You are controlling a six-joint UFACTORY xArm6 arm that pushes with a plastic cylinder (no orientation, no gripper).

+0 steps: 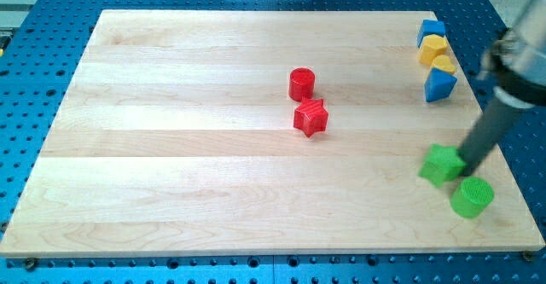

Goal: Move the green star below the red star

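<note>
Touching the green star's [441,165] right side, my tip [470,173] stood above the green cylinder [472,197], far right of the red star [310,117]; no gripper existed.

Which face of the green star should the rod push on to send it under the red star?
Push the green star-shaped block on its right edge, driving left toward the spot below the red star-shaped block. My tip already sits at that right side, above the green cylinder.
</note>
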